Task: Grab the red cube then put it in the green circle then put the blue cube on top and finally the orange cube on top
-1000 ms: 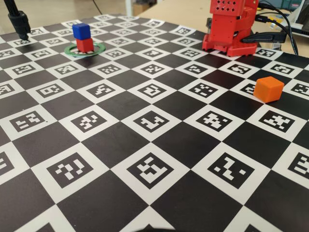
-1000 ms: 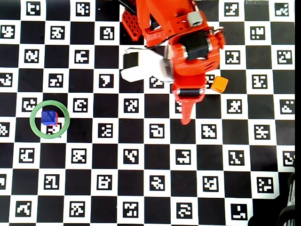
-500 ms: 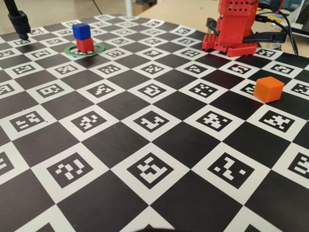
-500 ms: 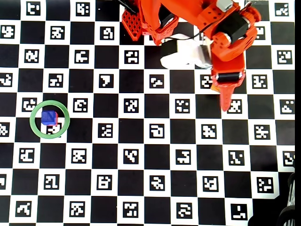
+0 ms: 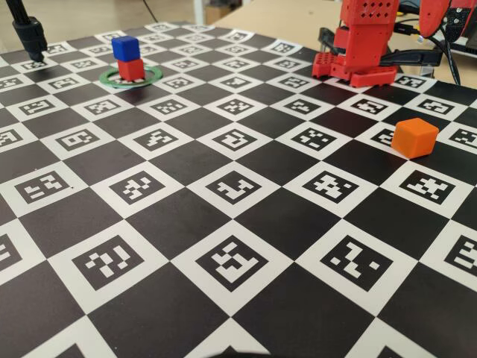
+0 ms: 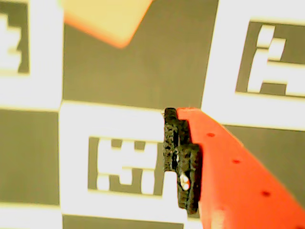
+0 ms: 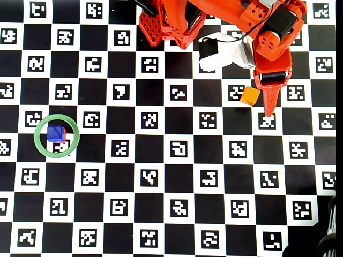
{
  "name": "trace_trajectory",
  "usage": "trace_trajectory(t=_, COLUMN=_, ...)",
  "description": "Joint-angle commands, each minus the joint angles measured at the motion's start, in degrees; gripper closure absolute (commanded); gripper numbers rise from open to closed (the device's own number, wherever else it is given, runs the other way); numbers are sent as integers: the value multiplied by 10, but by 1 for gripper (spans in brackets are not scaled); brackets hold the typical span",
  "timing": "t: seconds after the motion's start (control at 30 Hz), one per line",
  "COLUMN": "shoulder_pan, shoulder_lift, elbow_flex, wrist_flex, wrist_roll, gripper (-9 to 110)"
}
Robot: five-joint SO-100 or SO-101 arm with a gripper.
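We find the blue cube [image 5: 125,48] already sitting on the red cube [image 5: 131,69] inside the green circle [image 5: 151,77], far to the left on the checkered table [image 5: 186,160] in the fixed view, so the orange cube [image 7: 250,96] is what remains. In the overhead view it rests just left of the gripper [image 7: 268,107], whose pointed tip reaches slightly nearer than the cube, with a thin gap between them. The wrist view shows one orange finger [image 6: 228,167] with its dark pad and a blurred orange corner at the upper left. We cannot tell how wide the jaws stand, since only one finger shows. We judge the next move turns on shifting left and back so the cube falls between the jaws.
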Motion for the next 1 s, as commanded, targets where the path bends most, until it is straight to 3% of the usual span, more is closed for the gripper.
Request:
trace_trajectory(t=0.0, shoulder_pan=21, shoulder_lift=17, elbow_flex=-4, wrist_flex=-15, wrist_roll=15, gripper=52)
trace_trajectory(t=0.47, shoulder_pan=-40, shoulder_lift=-51, elbow_flex=-8, wrist_flex=-30, wrist_roll=56, gripper=53)
trace_trajectory(t=0.97, shoulder_pan=-56, shoulder_lift=-108, elbow_flex=44, wrist_flex=-132, wrist_roll=69, gripper=53)
